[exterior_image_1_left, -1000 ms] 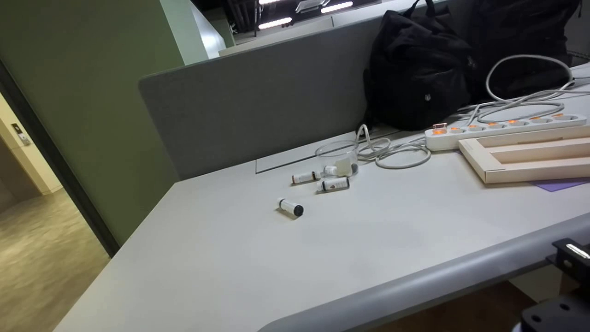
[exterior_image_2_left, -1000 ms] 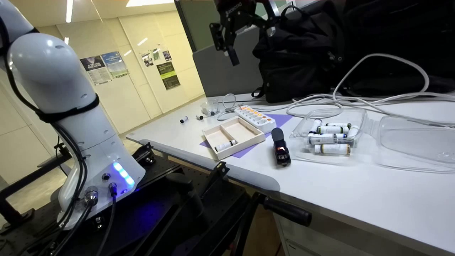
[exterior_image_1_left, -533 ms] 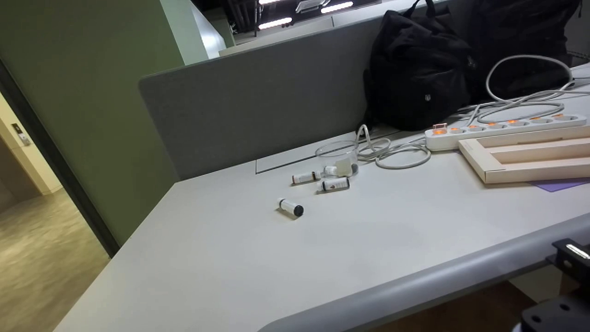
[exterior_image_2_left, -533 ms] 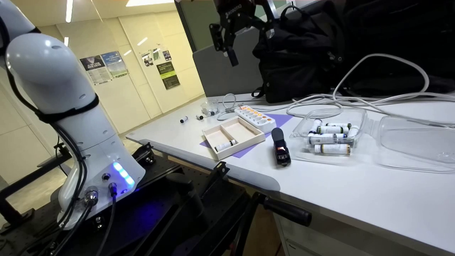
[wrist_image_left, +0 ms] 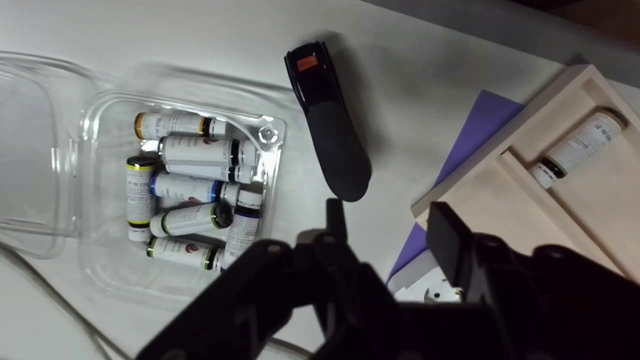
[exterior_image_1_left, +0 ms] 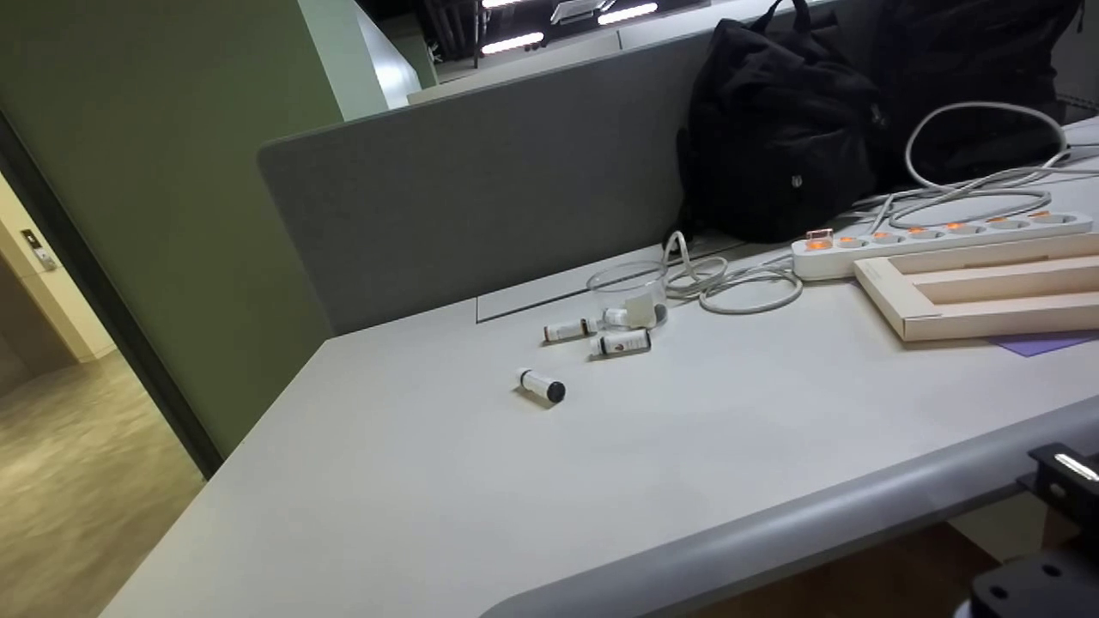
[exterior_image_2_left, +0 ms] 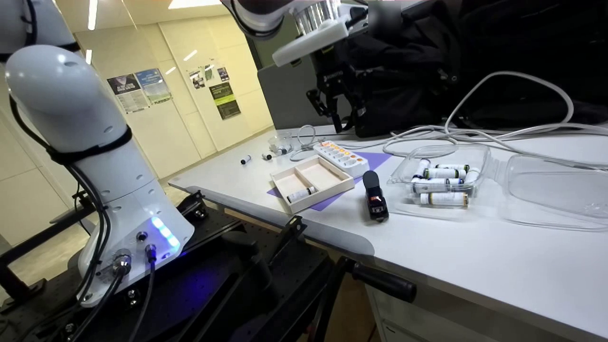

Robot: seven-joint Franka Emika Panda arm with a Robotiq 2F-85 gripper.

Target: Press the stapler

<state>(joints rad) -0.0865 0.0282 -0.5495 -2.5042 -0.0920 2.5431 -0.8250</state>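
Observation:
The black stapler [exterior_image_2_left: 375, 195] lies on the white table between the wooden tray and the clear plastic box. In the wrist view the stapler [wrist_image_left: 334, 140] shows its matt black handle end towards the jaws and an orange-red label at its far end. My gripper [exterior_image_2_left: 350, 118] hangs well above the table, higher than the stapler and behind it in an exterior view. Its jaws stand partly apart in the wrist view, where the gripper [wrist_image_left: 389, 210] has nothing between its fingers. The tip of the left-hand finger [wrist_image_left: 336, 220] appears just below the handle end, without visible contact.
A clear box [exterior_image_2_left: 439, 175] holds several small bottles. A wooden tray [exterior_image_2_left: 313, 183] with one bottle [exterior_image_2_left: 301, 194] rests on purple paper [exterior_image_2_left: 327, 202]. Behind it lies a power strip [exterior_image_2_left: 341, 159]. White cables [exterior_image_2_left: 503, 129] and a black backpack [exterior_image_2_left: 399, 90] occupy the back.
My gripper has come down and a little to the right in an exterior view, bringing the wrist into sight. The jaws have drawn partway together. The stapler has stayed put.

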